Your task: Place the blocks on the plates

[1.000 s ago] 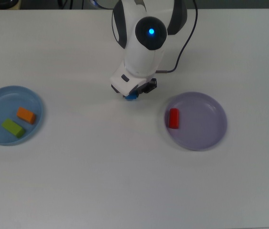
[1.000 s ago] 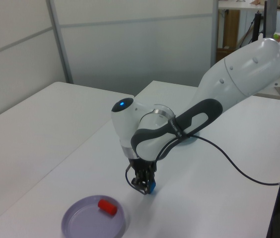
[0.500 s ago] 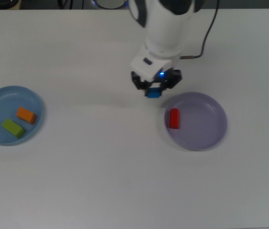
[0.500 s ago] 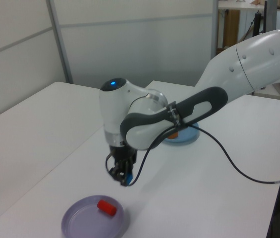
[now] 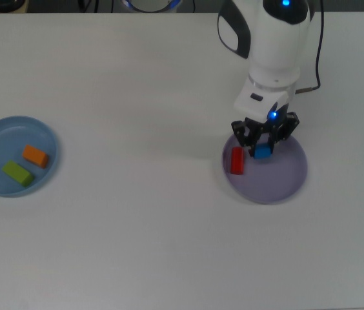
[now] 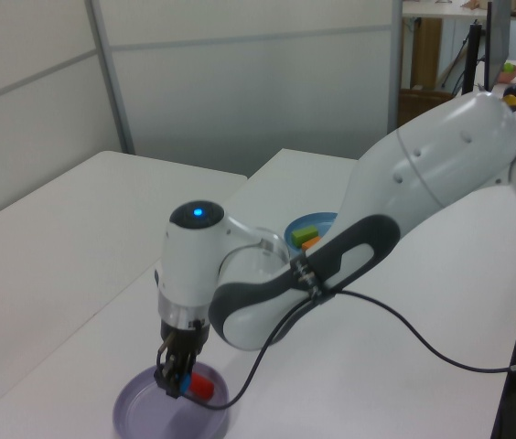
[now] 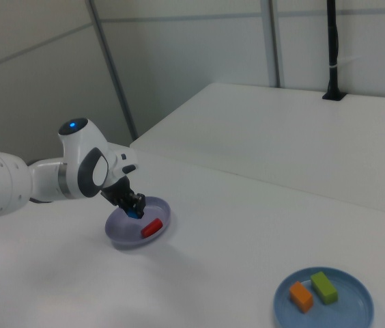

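My gripper (image 5: 263, 147) hangs over the lavender plate (image 5: 285, 184), shut on the small blue cube (image 5: 262, 152), which shows between the dark fingers. The gripper (image 7: 134, 207) and cube (image 7: 132, 214) also show in the right view, just above the plate (image 7: 125, 234). The red cylinder (image 5: 235, 160) lies on that plate's left part in the top view, close beside the cube. In the left view the gripper (image 6: 174, 381) stands over the plate (image 6: 144, 409) next to the red cylinder (image 6: 202, 387). The green block (image 5: 17, 173) and orange block (image 5: 35, 155) lie on the light blue plate (image 5: 1, 132).
The white arm (image 5: 273, 45) reaches in from the top view's upper edge, with a black cable (image 5: 315, 58) trailing beside it. The white table (image 5: 143, 226) spans the whole top view. In the right view a black post (image 7: 333, 51) stands at the far table edge.
The gripper has carried the blue cube rightward in the top view, from the bare table between the plates to above the lavender plate, beside the red cylinder.
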